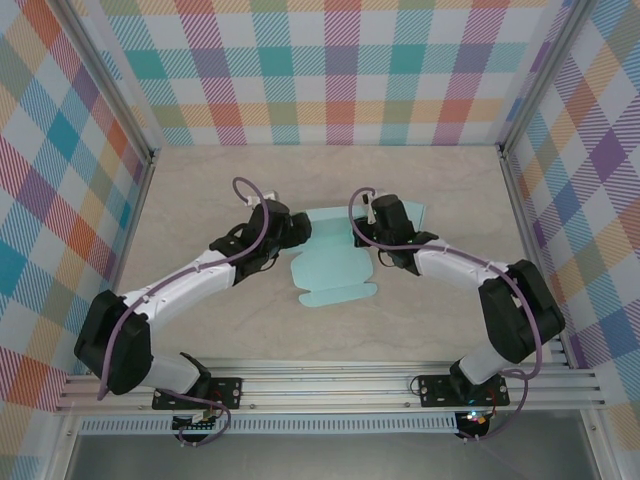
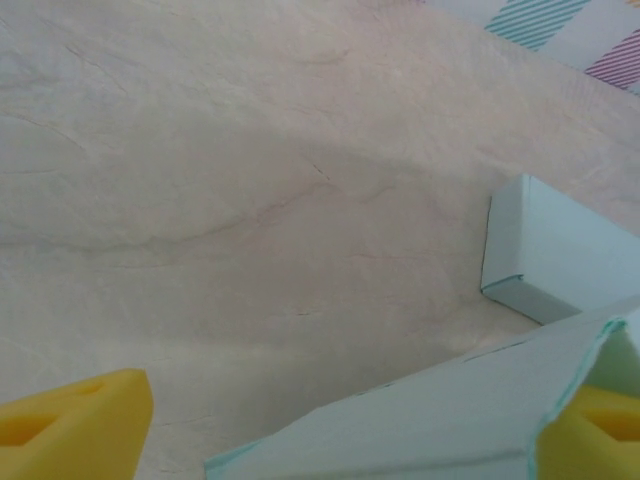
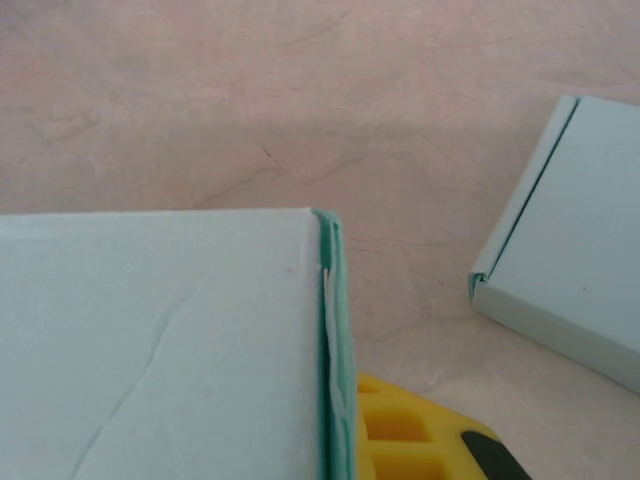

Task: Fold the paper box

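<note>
We begin with the pale, marbled worktop (image 1: 200, 200), walled round with checked cloth, and the two arms reaching in from six o'clock toward its middle. Between them, flat for the most part, lies the light teal paper box (image 1: 335, 272), near the centre of the worktop. As best we judge from the overhead view, its long axis runs roughly from twelve to six o'clock. From the left pincer (image 1: 290, 232) the box lies at three o'clock, and from the right pincer (image 1: 382, 240) at nine o'clock, so each arm meets its own side edge and neither is clearly nearer. The left pincer is spread wide: in its wrist view one yellow finger (image 2: 80, 420) stands at the lower left and the other at the lower right, with a loose flap of the box reaching in between them and the corner of a separate, closed box lying beyond at two o'clock. The right pincer is pressed together, and we take it to be nipping a raised wall of the box, whose doubled edge stands just beside its one visible yellow finger (image 3: 410, 435). We judge that the coming fold depends on that loose left flap. We can read no brand, label or writing anywhere on the box.
</note>
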{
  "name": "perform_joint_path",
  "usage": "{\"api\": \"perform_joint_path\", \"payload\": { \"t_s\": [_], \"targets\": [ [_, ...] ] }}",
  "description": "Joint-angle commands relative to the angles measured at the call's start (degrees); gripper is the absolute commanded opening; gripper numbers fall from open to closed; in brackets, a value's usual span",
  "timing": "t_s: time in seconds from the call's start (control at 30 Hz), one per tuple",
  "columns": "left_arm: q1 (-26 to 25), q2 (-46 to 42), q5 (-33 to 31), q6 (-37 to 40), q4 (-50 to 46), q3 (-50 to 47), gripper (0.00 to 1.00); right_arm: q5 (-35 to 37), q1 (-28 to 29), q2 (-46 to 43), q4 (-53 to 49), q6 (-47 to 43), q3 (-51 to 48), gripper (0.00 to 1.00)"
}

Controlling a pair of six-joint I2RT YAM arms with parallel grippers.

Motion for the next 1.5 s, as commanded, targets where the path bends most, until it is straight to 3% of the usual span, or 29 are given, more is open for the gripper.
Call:
{"api": "perform_joint_path", "payload": {
  "t_s": [0.0, 0.2, 0.37, 0.57, 0.73, 0.97, 1.23, 1.47],
  "targets": [
    [0.3, 0.5, 2.0, -3.8, 7.0, -3.7, 0.84, 2.8, 2.6, -2.9, 1.8, 5.5, -0.4, 0.00],
    [0.3, -1.7, -1.4, -8.4, 9.8, -8.7, 0.83, 9.3, 4.7, -2.7, 1.8, 7.8, -0.7, 0.00],
    [0.3, -9.0, -4.7, -10.1, 6.3, -14.0, 0.84, 12.0, 5.0, -0.6, 1.7, 6.2, -0.1, 0.00],
    [0.4, -18.3, 0.1, -14.1, 9.8, -23.7, 0.86, 12.5, 5.7, 0.7, 3.2, 4.7, -0.2, 0.00],
    [1.1, -19.0, 7.4, -16.0, 15.9, -26.2, 0.72, 13.5, 6.7, 0.6, 3.2, 3.7, -0.2, 0.00],
    [3.2, -13.7, 12.0, -18.4, 26.4, -26.5, 0.68, 14.1, 8.1, 0.2, 3.4, 3.0, -0.7, 0.00],
    [3.4, -11.1, 10.9, -18.8, 28.9, -25.0, 0.42, 15.0, 8.8, 0.6, 3.3, 2.5, -0.9, 0.00],
    [3.4, -13.8, 8.3, -17.3, 26.3, -24.7, 0.42, 15.8, 8.9, 1.8, 3.2, 2.7, -0.9, 0.00]
  ]
}}
